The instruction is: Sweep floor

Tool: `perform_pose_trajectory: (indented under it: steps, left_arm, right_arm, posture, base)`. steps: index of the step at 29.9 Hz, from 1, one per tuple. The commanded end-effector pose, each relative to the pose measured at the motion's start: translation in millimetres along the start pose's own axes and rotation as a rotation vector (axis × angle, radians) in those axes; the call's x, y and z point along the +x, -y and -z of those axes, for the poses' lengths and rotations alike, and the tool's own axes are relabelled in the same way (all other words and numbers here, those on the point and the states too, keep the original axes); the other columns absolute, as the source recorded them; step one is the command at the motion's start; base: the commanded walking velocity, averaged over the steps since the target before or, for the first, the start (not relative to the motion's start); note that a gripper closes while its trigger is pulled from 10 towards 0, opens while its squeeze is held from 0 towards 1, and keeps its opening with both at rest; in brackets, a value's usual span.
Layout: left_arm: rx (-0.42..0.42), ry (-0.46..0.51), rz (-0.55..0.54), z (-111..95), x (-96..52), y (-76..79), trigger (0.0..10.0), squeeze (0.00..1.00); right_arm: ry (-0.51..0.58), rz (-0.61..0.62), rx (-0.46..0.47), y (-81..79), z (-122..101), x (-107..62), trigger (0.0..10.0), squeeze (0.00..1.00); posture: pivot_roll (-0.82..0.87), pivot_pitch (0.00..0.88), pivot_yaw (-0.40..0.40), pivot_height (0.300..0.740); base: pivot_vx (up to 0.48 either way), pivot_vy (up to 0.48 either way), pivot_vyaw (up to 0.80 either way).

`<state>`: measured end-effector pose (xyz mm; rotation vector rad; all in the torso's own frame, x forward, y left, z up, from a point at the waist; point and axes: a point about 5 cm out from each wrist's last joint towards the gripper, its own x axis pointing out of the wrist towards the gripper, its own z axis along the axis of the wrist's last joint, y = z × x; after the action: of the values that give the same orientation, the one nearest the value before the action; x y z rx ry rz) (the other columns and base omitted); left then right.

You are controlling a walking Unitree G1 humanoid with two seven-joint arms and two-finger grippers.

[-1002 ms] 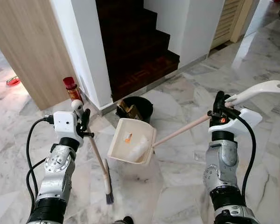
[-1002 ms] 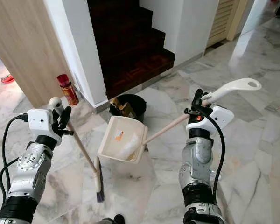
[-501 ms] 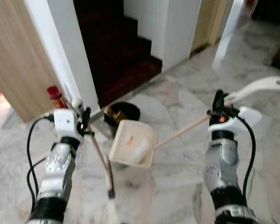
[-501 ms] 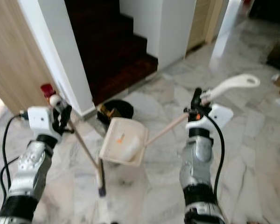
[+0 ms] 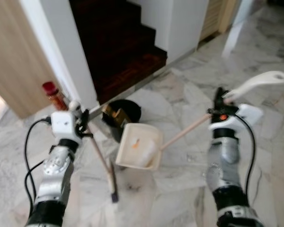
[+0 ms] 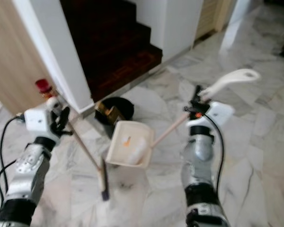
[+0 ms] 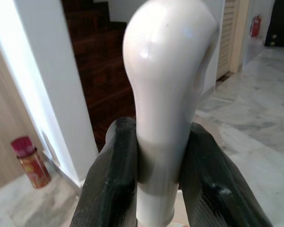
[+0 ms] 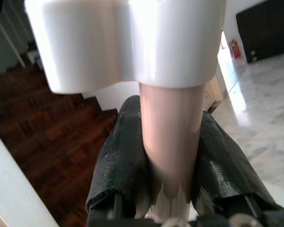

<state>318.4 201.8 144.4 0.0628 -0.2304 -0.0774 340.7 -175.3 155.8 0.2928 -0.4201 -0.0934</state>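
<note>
White broom knob (image 7: 168, 71) between jaws

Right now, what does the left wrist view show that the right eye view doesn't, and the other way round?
The left wrist view alone gives a close look at the left gripper with its black fingers clamped around the rounded white top of the broom. The right eye view alone gives the broom's bristle end on the marble floor, the dustpan on its long handle in the right gripper, and the black bin behind it. Both share the red can by the white wall and the dark stairs.
</note>
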Motion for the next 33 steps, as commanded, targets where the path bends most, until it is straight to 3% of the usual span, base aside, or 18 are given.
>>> perform_pose_trajectory:
  steps: [1,8,15,21,33]
  left_arm:
    - [0.013,0.064,0.009,-13.2,4.2,1.9,10.0,0.00]
    - [0.019,0.065,0.014,-13.3,4.1,2.4,10.0,0.00]
    - [0.019,0.066,0.014,-13.5,4.1,2.7,10.0,0.00]
    - [0.020,0.066,0.015,-13.7,3.9,2.6,10.0,0.00]
    - [0.020,0.067,0.015,-13.8,4.6,2.4,10.0,0.00]
  right_arm:
    - [0.063,-0.003,0.008,-0.3,-13.6,5.9,10.0,0.00]
    - [0.072,-0.017,0.000,-3.4,-15.9,7.2,10.0,0.00]
    - [0.077,-0.030,0.004,-5.1,-17.6,7.8,10.0,0.00]
    - [0.079,-0.031,0.006,-6.3,-18.0,8.1,10.0,0.00]
    - [0.074,-0.029,0.031,-6.6,-18.1,8.6,10.0,0.00]
  posture:
    - [0.08,0.061,0.057,0.740]
    - [0.08,0.061,0.057,0.740]
    - [0.08,0.061,0.054,0.740]
    - [0.08,0.061,0.054,0.740]
    - [0.08,0.062,0.054,0.740]
  base:
    - [0.285,0.000,0.00]
    - [0.288,0.000,0.52]
    - [0.287,0.000,0.00]
    - [0.288,0.000,0.74]
    - [0.287,0.000,0.00]
